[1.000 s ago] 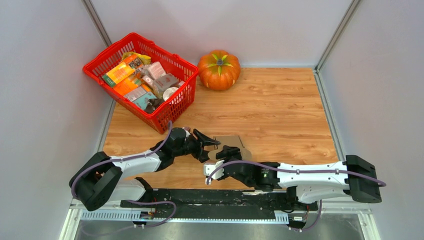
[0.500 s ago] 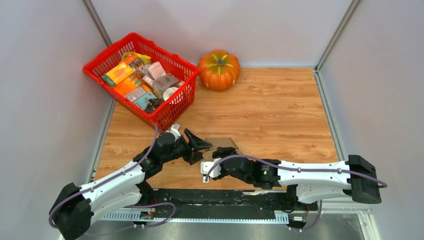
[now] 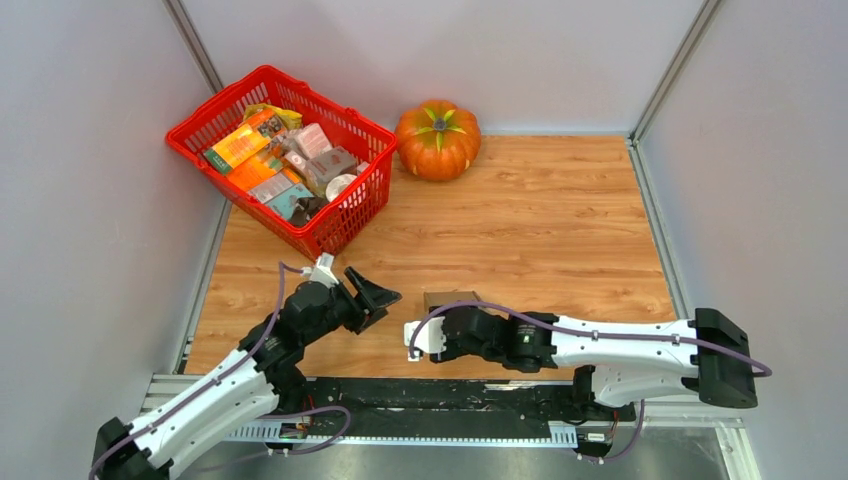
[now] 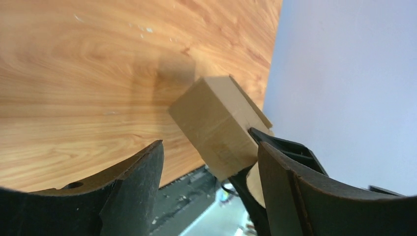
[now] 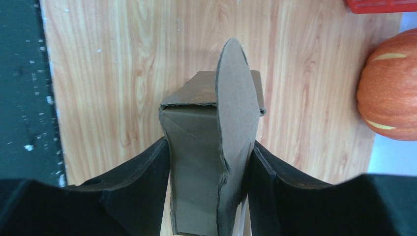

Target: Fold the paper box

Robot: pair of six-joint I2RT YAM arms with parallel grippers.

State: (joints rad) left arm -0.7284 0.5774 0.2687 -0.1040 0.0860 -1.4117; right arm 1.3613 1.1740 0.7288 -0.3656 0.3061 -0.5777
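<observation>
The paper box [image 3: 449, 299] is a small brown cardboard block near the table's front middle. My right gripper [image 3: 452, 320] is shut on it from the near side. In the right wrist view the box [image 5: 196, 147] stands between both fingers [image 5: 142, 182], and a rounded flap [image 5: 238, 108] sticks up along its right side. My left gripper [image 3: 373, 296] hangs open to the left of the box, apart from it. From the left wrist view the box [image 4: 216, 118] lies beyond my left gripper [image 4: 209, 147], whose jaws are spread wide with nothing between them.
A red basket [image 3: 340, 215] full of colourful packages stands at the back left. An orange pumpkin [image 3: 437, 139] sits by the back wall, also showing at the right edge as the pumpkin [image 5: 388, 83]. Grey walls close in both sides.
My left gripper has let go of the box, opened wider and drawn back to the left. The right gripper has kept its hold and shifted the box slightly toward the front.
</observation>
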